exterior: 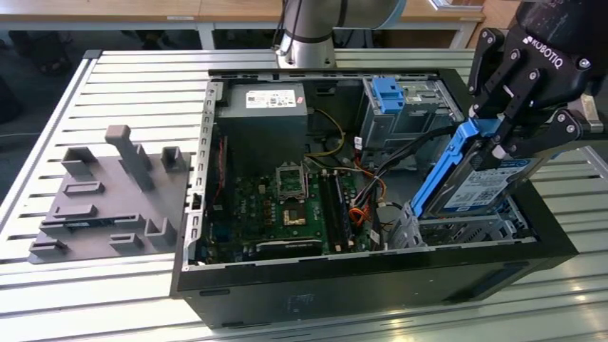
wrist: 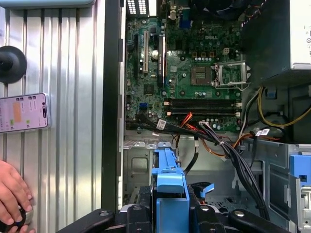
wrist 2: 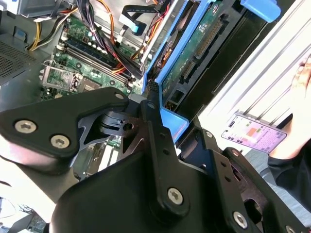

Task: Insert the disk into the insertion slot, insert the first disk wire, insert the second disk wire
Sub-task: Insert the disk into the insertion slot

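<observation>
- The end effector [exterior: 496, 146] is closed on the disk [exterior: 480, 187]. In the first wrist view its fingers [wrist: 200, 216] pinch the blue caddy [wrist: 170, 191] from both sides.
- The disk stands steeply tilted, almost on end, at the corner of the case [exterior: 380, 288] on the exterior view's right. Its lower end meets the top of the slot [exterior: 456, 229], and its upper end is held above the case rim. I cannot tell how far it has gone in.
- The exterior view shows the disk's label face: silver metal with a white-blue label. A blue caddy rail runs along the edge toward the exterior view's left.
- The second wrist view shows the other face, a green circuit board [wrist 2: 194, 53] with a dark connector strip, framed in blue.
- The first wrist view looks down past the caddy onto the motherboard [wrist: 194, 73]. A bundle of cables [wrist: 228, 150] crosses between the motherboard and the sheet metal beneath the disk.
- Both wrist views show a phone [wrist: 23, 112] lying on the ribbed bench [wrist: 68, 97] beside the case, with a person's hand [wrist: 12, 196] near it.
- The exterior view adds a grey fixture block [exterior: 105, 199] on the bench, right beside the case on the exterior view's left. A taller bay [exterior: 409, 107] with a blue bracket [exterior: 389, 92] stands at the far side of the case.
</observation>
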`<state>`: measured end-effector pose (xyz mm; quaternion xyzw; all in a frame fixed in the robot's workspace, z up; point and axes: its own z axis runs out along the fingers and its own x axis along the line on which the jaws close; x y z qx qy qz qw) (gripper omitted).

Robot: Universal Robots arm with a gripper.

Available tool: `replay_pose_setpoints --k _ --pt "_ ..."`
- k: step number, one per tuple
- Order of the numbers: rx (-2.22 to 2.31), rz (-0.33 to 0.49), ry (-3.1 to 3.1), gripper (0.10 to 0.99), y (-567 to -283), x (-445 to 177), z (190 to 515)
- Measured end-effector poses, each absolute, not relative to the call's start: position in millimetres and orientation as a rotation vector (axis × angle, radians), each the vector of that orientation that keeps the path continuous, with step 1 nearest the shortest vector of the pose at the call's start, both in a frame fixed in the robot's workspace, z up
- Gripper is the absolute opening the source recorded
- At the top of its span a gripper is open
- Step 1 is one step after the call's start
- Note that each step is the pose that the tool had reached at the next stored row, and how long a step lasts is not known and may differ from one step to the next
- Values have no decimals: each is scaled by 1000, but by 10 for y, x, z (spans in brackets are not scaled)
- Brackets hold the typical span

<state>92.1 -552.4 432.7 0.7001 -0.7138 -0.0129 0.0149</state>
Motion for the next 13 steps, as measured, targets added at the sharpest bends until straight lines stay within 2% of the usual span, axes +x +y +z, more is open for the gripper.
replay_pose_setpoints --k 13 --pt "2179 -41 -2222 365 -5524 921 4232"
